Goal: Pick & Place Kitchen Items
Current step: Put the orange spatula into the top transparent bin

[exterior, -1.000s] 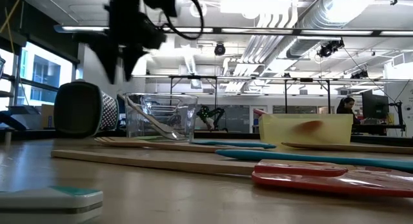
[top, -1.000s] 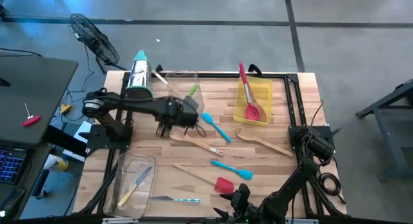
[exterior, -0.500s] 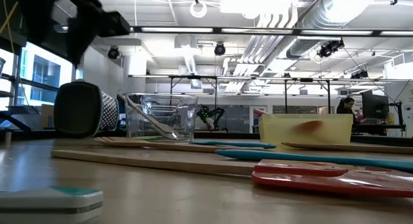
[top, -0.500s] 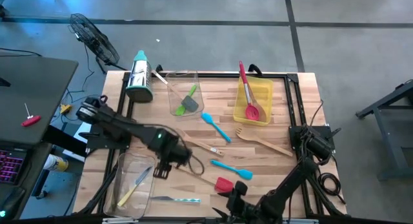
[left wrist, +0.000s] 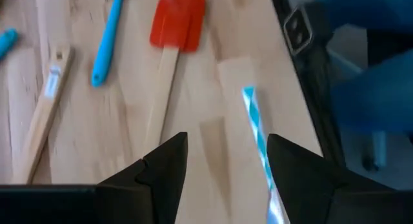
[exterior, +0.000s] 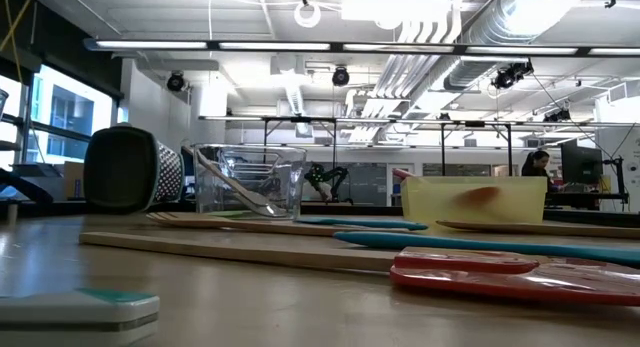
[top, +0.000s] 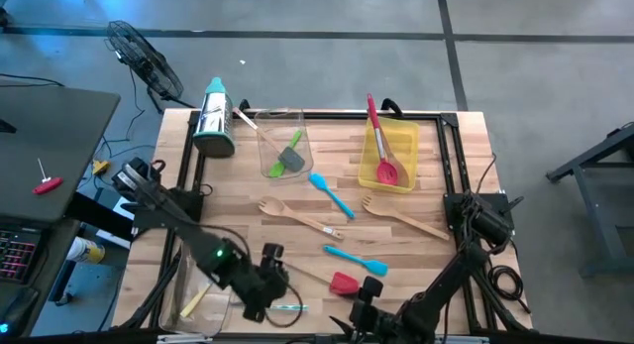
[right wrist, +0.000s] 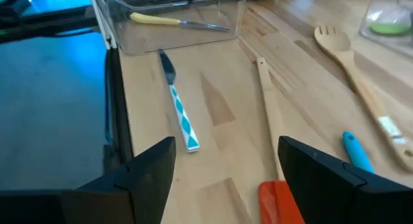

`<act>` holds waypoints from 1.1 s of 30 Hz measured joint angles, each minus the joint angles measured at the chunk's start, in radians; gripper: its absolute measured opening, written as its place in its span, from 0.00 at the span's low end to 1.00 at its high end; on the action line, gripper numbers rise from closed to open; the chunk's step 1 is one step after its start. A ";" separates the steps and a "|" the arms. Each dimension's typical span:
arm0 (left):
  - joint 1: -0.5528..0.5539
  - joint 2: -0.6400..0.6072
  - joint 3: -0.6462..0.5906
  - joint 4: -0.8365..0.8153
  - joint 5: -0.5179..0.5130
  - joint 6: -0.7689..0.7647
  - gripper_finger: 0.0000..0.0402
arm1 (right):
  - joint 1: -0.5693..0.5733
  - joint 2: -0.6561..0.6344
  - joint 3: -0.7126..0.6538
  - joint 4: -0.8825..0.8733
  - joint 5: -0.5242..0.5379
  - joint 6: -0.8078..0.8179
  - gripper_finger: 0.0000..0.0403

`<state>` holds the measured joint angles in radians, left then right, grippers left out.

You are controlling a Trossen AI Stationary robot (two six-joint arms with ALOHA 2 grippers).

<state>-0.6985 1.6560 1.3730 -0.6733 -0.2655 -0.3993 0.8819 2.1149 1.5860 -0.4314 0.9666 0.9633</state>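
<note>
Utensils lie loose on the wooden table: a knife with a teal-and-white handle (top: 288,307) at the near edge, a red spatula with a wooden handle (top: 343,283), two blue spatulas (top: 355,258) (top: 330,193), and two wooden forks. My left gripper (top: 264,296) hangs part open, well above the knife. In the left wrist view the knife (left wrist: 257,124) lies on the wood between the fingers of my left gripper (left wrist: 226,172), untouched. My right gripper (right wrist: 239,179) waits open at the near edge, right of the knife (right wrist: 178,113).
A clear bin (top: 201,275) at the near left holds a yellow-handled knife (right wrist: 174,19). At the far side, another clear bin (top: 282,146) holds a green spatula, a yellow bin (top: 392,158) holds a red spatula, and a grater (top: 213,118) stands at the far left corner.
My left arm has swung from over the far clear bin toward the table's near edge. Its gripper now hangs over the teal-handled knife and has left the low view. No utensil has moved.
</note>
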 joint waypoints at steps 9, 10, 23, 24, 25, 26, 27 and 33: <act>-0.062 0.095 -0.001 0.078 -0.178 -0.012 0.51 | -0.007 -0.007 0.000 0.014 -0.075 -0.072 0.66; -0.061 0.108 -0.001 0.075 -0.182 -0.008 0.51 | -0.007 -0.007 0.000 0.013 -0.084 -0.070 0.66; 0.043 0.245 0.000 -0.038 -0.223 -0.018 0.51 | 0.016 -0.007 0.000 -0.012 -0.079 -0.048 0.66; 0.057 0.255 0.000 -0.064 -0.225 -0.030 0.51 | 0.016 -0.007 0.000 -0.012 -0.079 -0.048 0.66; 0.070 0.265 0.000 -0.096 -0.226 -0.043 0.51 | 0.016 -0.007 0.000 -0.013 -0.079 -0.045 0.66; 0.082 0.273 0.000 -0.123 -0.226 -0.056 0.51 | 0.016 -0.007 0.000 -0.013 -0.079 -0.041 0.66; 0.094 0.280 0.000 -0.143 -0.225 -0.066 0.51 | 0.016 -0.007 0.000 -0.015 -0.079 -0.033 0.66; 0.110 0.282 -0.001 -0.192 -0.137 -0.012 0.51 | 0.022 -0.007 0.000 -0.041 -0.084 0.036 0.66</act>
<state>-0.5889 1.9377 1.3724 -0.8648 -0.4030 -0.4114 0.9043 2.1078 1.5860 -0.4728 0.8825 0.9994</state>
